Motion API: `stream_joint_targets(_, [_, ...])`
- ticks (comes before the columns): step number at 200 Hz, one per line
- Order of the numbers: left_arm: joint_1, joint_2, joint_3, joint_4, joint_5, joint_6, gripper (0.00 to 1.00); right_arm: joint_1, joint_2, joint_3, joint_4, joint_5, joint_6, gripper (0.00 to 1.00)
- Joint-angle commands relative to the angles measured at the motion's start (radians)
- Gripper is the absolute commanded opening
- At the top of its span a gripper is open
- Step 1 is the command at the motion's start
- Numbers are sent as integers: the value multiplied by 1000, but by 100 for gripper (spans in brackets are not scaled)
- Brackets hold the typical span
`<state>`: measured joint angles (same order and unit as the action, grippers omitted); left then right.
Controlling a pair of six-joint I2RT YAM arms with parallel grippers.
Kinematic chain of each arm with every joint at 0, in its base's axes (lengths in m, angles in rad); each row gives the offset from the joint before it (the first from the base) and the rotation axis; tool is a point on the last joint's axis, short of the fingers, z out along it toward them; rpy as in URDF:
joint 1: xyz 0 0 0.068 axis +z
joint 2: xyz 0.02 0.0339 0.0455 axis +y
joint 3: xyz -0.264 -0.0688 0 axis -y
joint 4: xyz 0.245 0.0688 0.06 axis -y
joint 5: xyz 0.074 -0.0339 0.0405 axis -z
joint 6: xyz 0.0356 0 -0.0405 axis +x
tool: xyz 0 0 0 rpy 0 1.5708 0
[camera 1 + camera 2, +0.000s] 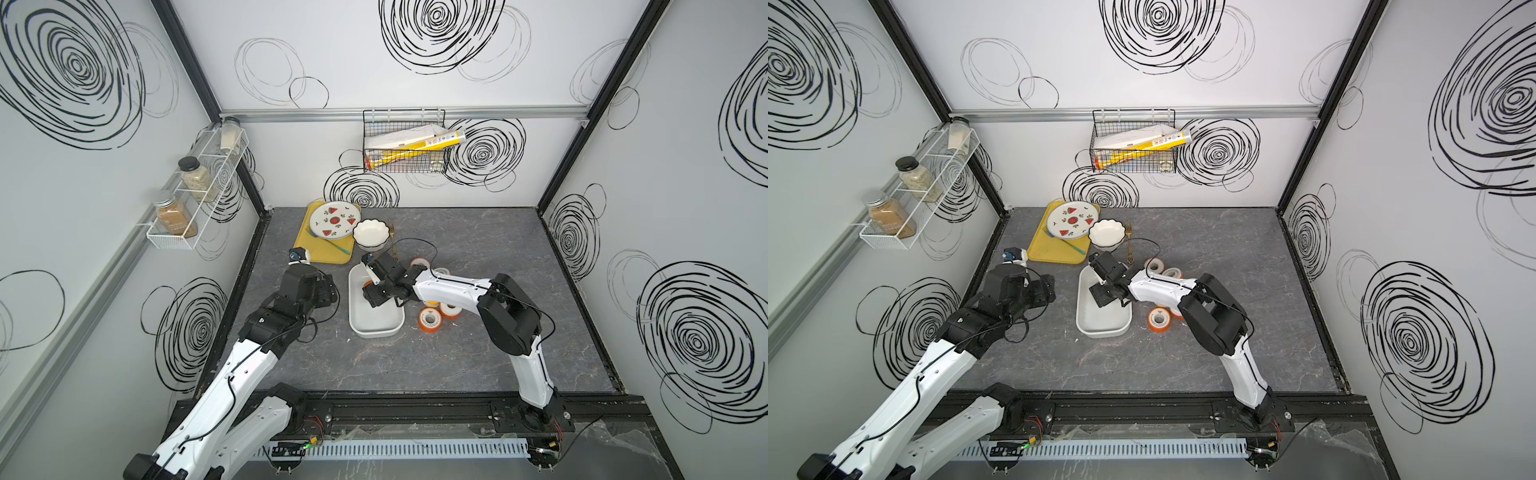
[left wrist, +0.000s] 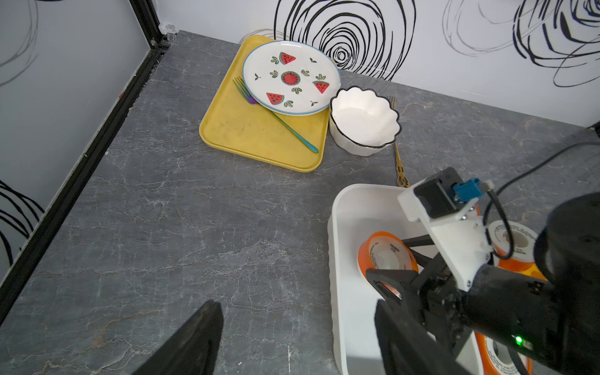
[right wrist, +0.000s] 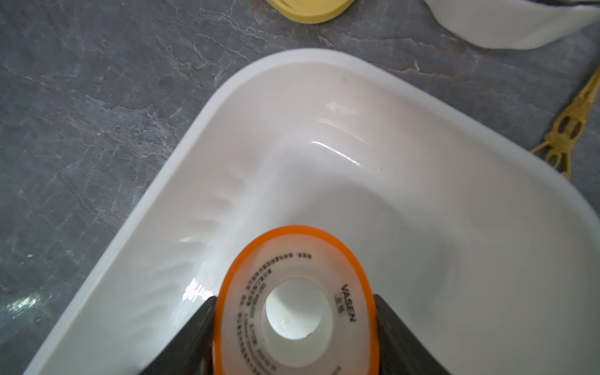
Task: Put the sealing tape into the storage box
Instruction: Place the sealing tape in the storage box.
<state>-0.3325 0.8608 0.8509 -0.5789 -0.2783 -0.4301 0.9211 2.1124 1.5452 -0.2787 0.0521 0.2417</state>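
tape spool (image 2: 386,253) held over storage box (image 1: 376,332)

the right gripper (image 3: 293,311) pinches the tape spool, a dark finger pressed against each side of its orange rim, the printed face and centre hole turned toward the wrist camera. the spool sits within the outline of the white storage box, toward its far end; whether it touches the floor cannot be told. the left gripper (image 2: 295,305) hangs with fingers spread wide over the grey tabletop (image 2: 162,227) just beside the box, holding nothing. more spools (image 1: 430,319) lie on the table at the box's right side, partly behind the right arm. further back are a yellow tray (image 1: 309,249), a watermelon plate (image 1: 334,220) and a fluted bowl (image 1: 372,235).
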Motion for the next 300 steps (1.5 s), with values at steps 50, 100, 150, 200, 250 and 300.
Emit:
stream_joint_targets(50, [7, 9, -3, 21, -3, -2, 81, 1, 52, 101, 15, 104, -24, 62])
stream_joint_targets(100, [7, 15, -4, 22, 2, 0, 81, 1, 80, 139, -2, 109, -35, 77])
stream_joint_targets(150, [7, 18, -4, 21, 2, -1, 81, 0, 50, 137, -12, 103, -44, 94])
stream_joint_targets(200, [7, 15, -4, 21, 2, -1, 81, 1, -46, 70, -34, 38, -33, 76])
stream_joint_targets(250, [7, 13, -4, 21, 2, 0, 81, 1, -113, -16, -19, -117, -32, 15])
stream_joint_targets(300, [7, 14, -4, 21, 1, -1, 81, 2, -34, 28, -25, -231, -15, 4])
